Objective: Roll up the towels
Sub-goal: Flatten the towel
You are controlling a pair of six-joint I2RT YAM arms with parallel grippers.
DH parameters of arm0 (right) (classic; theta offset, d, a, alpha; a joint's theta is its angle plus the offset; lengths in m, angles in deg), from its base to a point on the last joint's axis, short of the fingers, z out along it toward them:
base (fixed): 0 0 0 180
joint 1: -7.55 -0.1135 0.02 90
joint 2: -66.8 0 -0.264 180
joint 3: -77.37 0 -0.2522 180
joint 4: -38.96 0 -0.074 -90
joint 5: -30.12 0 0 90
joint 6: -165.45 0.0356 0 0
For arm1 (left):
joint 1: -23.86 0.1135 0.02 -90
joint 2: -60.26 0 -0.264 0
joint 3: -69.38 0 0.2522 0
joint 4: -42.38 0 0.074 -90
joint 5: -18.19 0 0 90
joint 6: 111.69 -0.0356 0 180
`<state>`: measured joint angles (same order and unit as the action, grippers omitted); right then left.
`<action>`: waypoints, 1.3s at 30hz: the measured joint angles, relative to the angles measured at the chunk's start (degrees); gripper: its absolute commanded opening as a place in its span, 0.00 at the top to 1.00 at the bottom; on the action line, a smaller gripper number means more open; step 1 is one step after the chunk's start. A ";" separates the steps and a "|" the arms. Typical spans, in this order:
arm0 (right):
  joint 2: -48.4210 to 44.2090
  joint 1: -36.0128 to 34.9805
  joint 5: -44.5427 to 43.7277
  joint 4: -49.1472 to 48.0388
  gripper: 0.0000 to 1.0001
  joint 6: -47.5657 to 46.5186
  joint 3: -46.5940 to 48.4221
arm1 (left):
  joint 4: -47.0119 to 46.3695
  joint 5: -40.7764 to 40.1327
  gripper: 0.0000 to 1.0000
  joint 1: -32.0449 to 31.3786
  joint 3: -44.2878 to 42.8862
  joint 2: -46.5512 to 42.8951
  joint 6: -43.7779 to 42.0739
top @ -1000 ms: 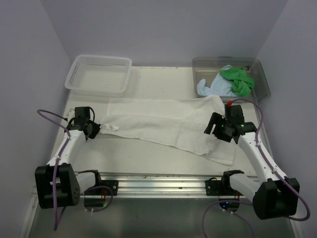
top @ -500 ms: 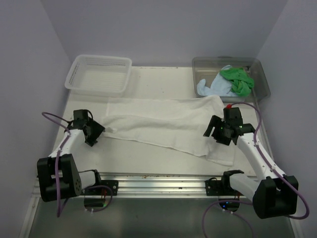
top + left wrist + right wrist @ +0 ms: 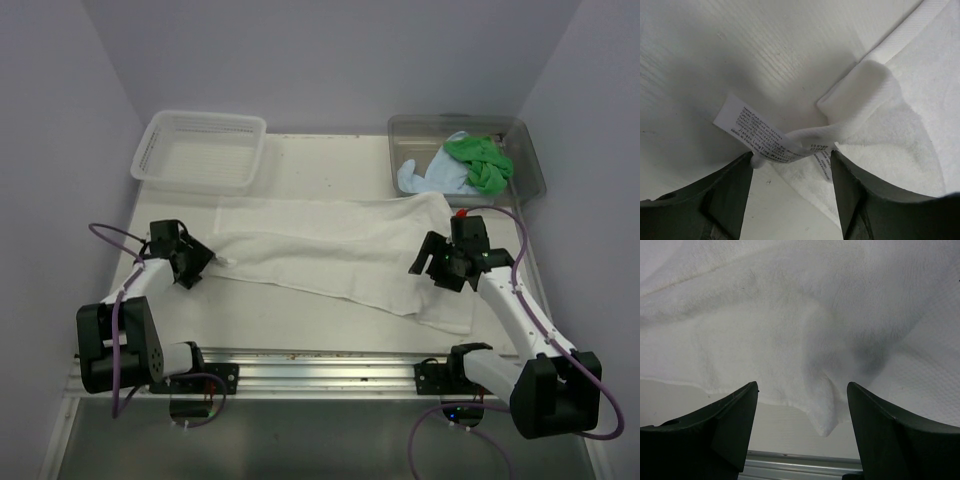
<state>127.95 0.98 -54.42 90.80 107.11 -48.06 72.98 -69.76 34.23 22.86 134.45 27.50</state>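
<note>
The long white cloth towel (image 3: 330, 255) is lying spread lengthwise across the pale desk (image 3: 330, 160), seemingly laid out for rolling, while the left jaws are standing open around its labelled corner (image 3: 857, 97) and the right jaws are hovering open over its opposite end.

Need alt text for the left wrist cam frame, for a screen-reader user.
A raised corner of the white towel, its printed care label sticking out, lies on the pale table between the open fingers of the left gripper. The rest of the towel spreads to the right.
</note>
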 measured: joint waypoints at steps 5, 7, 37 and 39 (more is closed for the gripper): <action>0.00 -0.02 0.04 0.00 0.24 0.20 0.00 | -1.42 -0.13 0.52 0.00 -1.31 2.56 -1.16; 0.00 -0.02 0.04 0.00 0.24 0.31 0.00 | -2.27 -0.42 0.74 0.00 -1.36 3.48 -1.95; -8.26 -0.13 -10.60 12.15 0.27 15.17 -6.27 | 14.73 -4.46 1.00 0.37 -14.62 -3.96 -5.25; -7.39 -0.13 -10.27 11.87 0.33 15.50 -7.34 | 16.20 -4.79 1.00 0.96 -16.28 -4.22 -5.44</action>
<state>120.56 0.85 -64.70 102.67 122.61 -55.40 89.18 -74.55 35.20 6.58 130.23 22.06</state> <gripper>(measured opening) 0.719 0.034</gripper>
